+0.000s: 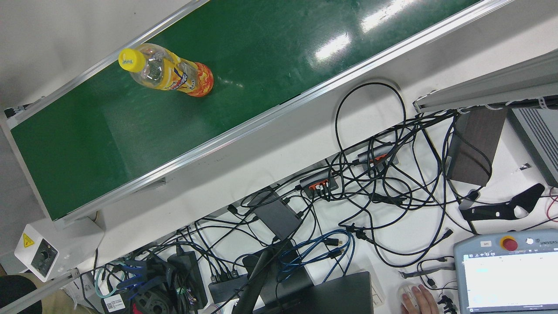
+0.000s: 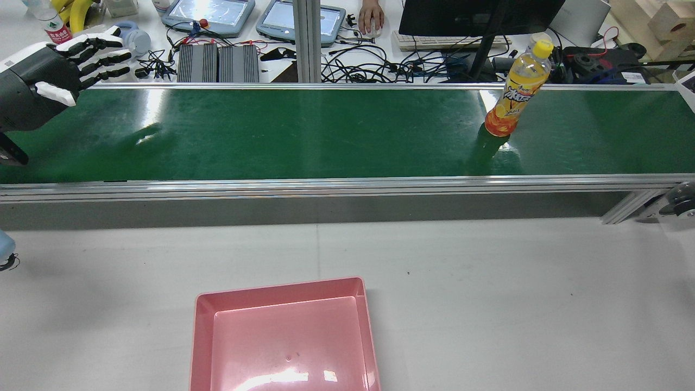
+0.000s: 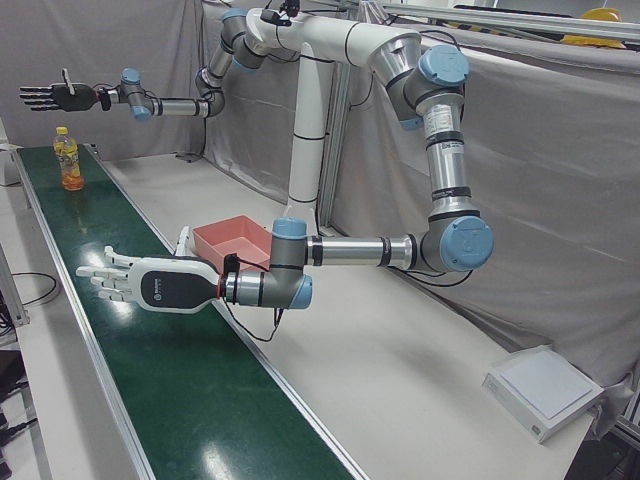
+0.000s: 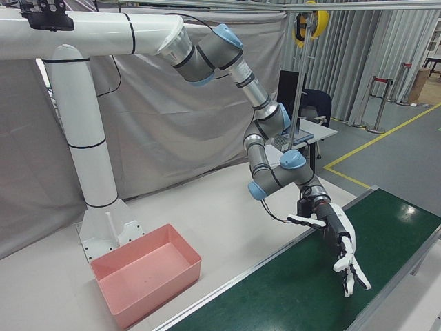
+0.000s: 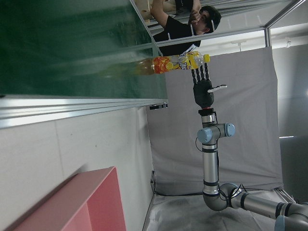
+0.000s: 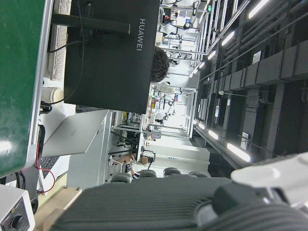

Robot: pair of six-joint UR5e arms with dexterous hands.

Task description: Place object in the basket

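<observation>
yellow-capped orange plastic drink bottle (image 2: 517,91): upright on green conveyor belt (image 2: 304,133), rear view 2 o'clock | pink plastic basket (image 2: 282,342): 6 o'clock | left hand (image 2: 65,60): fingers spread, empty | right hand (image 3: 50,96): fingers spread, empty

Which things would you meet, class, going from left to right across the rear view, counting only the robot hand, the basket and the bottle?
Left hand → pink basket → orange drink bottle, standing on the green belt.
</observation>
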